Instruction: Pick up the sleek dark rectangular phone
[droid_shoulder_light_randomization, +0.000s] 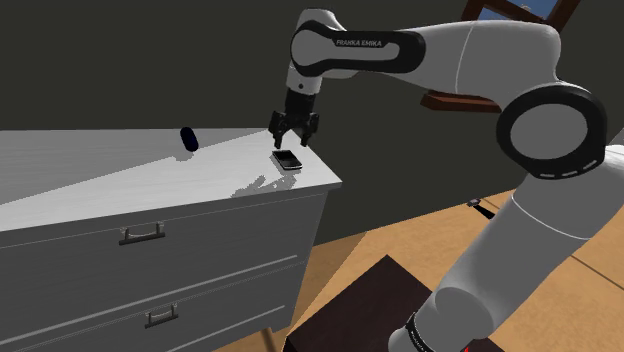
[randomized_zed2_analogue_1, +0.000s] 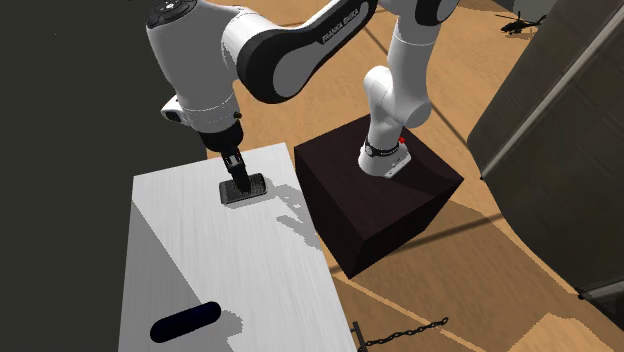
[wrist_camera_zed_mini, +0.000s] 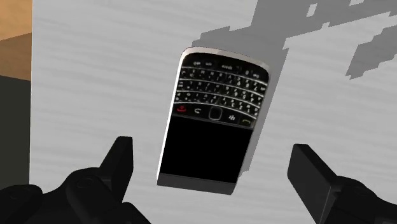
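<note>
- Black two-finger gripper (wrist_camera_zed_mini: 213, 154) – its fingers (wrist_camera_zed_mini: 121, 159) stand wide apart and clasp nothing. In the wrist view one finger lies to each side of the phone's screen end, and neither touches it.
- Dark rectangular phone with a silvery rim, a blank black screen and a small-key keyboard (wrist_camera_zed_mini: 213, 121) – it lies flat and face up on the white surface. The screen end is nearer the gripper and the keyboard end is farther off. A red key and a green key sit between screen and keyboard.
- In the shoulder view the gripper (droid_shoulder_light_randomization: 294, 130) hangs just above the phone (droid_shoulder_light_randomization: 288, 160), pointing down. The phone rests near the corner of the top at that view's right.
- In the second exterior view the gripper (randomized_zed2_analogue_1: 238, 185) stands over the phone (randomized_zed2_analogue_1: 255, 185), near the top's edge on the stand side.
- White chest of drawers with bar handles (droid_shoulder_light_randomization: 150, 170) – its faintly grained top (randomized_zed2_analogue_1: 230, 270) carries the phone and the arm's shadow.
- Dark blue capsule-shaped object (droid_shoulder_light_randomization: 188, 139) – it lies on its side on the same top, well apart from the phone (randomized_zed2_analogue_1: 186, 322).
- Dark brown box stand (randomized_zed2_analogue_1: 380, 210) – it is set just beside the chest and bears the white arm's base.
- Tan wooden floor (randomized_zed2_analogue_1: 480, 260) – it runs around stand and chest. A dark chain (randomized_zed2_analogue_1: 410, 330) lies on it.
</note>
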